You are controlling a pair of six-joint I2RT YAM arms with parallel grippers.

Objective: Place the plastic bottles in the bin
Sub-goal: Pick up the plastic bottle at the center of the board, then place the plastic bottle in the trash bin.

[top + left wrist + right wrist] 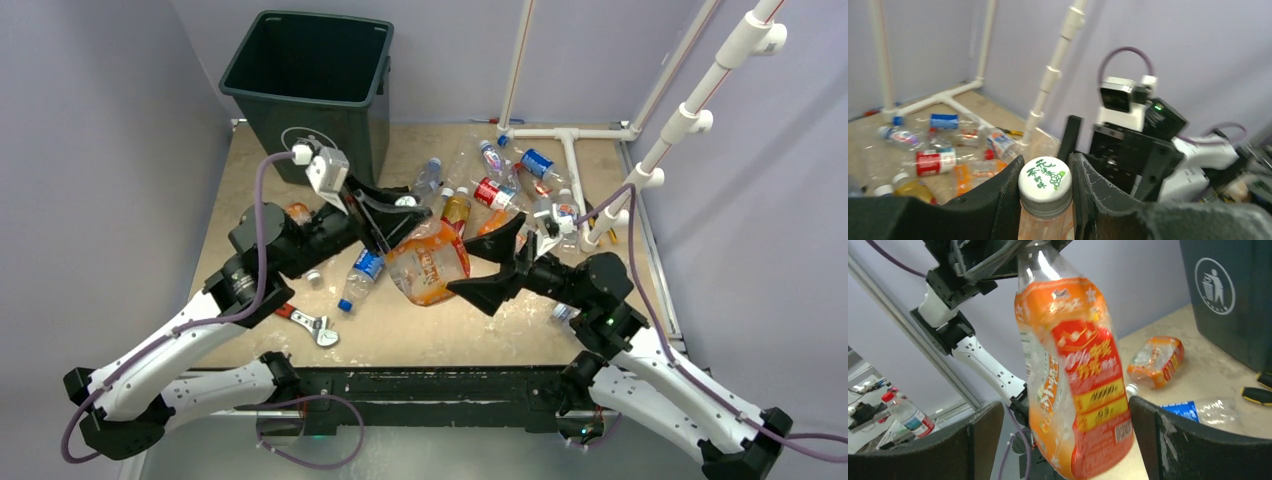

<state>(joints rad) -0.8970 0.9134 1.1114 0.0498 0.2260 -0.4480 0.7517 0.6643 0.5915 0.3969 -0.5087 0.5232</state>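
A large clear bottle with an orange label (428, 265) hangs above the table's middle. My left gripper (400, 218) is shut on its neck, the fingers pinching just under the white printed cap (1044, 181). In the right wrist view the same bottle (1073, 375) hangs between the fingers of my right gripper (1063, 435), which stands open wide with a gap on each side. More plastic bottles (500, 185) lie in a heap at the back right, and a blue-labelled one (362, 275) lies under the left arm. The dark bin (305, 75) stands at the back left.
A crushed orange bottle (1155, 361) lies near the bin's logo side (1215, 285). A red-handled wrench (312, 325) lies at the front left. White pipe framing (570, 150) runs along the back right. A black-and-yellow tool handle (1258, 390) lies by the bin.
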